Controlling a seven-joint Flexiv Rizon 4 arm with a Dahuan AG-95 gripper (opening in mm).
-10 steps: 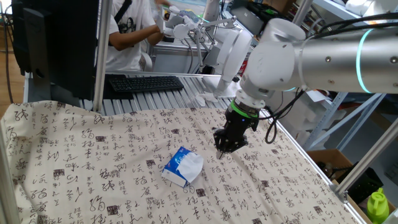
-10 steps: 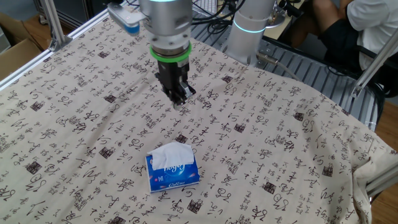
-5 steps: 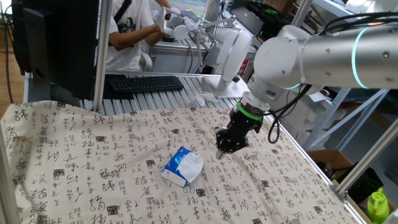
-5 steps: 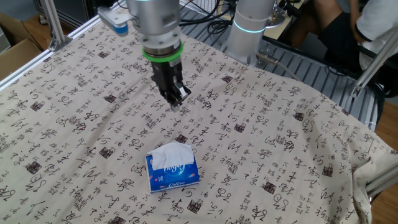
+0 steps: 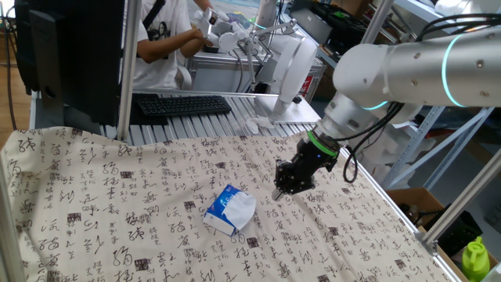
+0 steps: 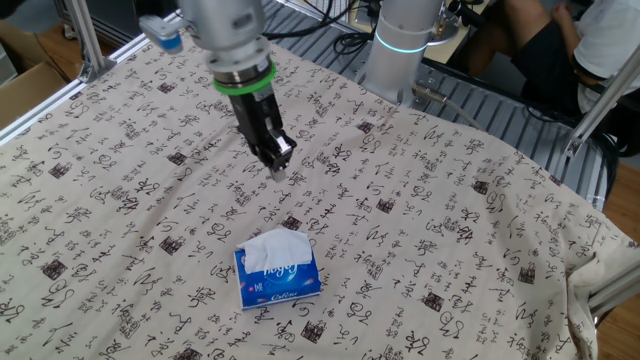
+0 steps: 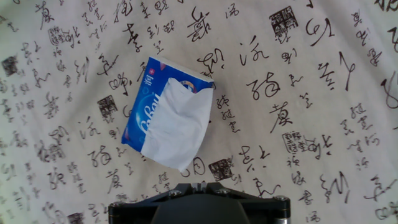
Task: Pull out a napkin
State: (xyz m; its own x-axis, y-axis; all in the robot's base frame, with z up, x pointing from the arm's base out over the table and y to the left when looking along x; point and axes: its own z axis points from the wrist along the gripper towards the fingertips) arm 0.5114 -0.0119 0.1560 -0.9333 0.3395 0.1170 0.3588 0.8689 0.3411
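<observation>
- On the cloth-covered table [image 6: 480, 230], one blue-and-white tissue pack [image 6: 285, 285] lies flat, with one white napkin [image 6: 275, 248] spread over its top.
- From the hand view, the napkin [image 7: 176, 124] is a thin, soft, plain sheet; its long axis runs from upper right to lower left, along the pack's length, and its lower end reaches past the pack's edge onto the cloth.
- One gripper [image 6: 279, 172] hangs above the cloth, well apart from the pack, tilted steeply downward; its two black fingers are pressed together with nothing between them.
- From one fixed view, the gripper [image 5: 278, 191] sits to the right of the pack [image 5: 227, 213], its tip well above the cloth.
- One arm [image 5: 407, 63] is smooth, rounded and silver-grey, with a lit teal ring and a green band near the wrist.
- Black calligraphy characters and square seal marks cover the beige cloth, which is slightly wrinkled.
- One black keyboard [image 5: 182, 104] rests on a ribbed metal surface behind the table, near a person [image 5: 166, 39] in a white shirt.
</observation>
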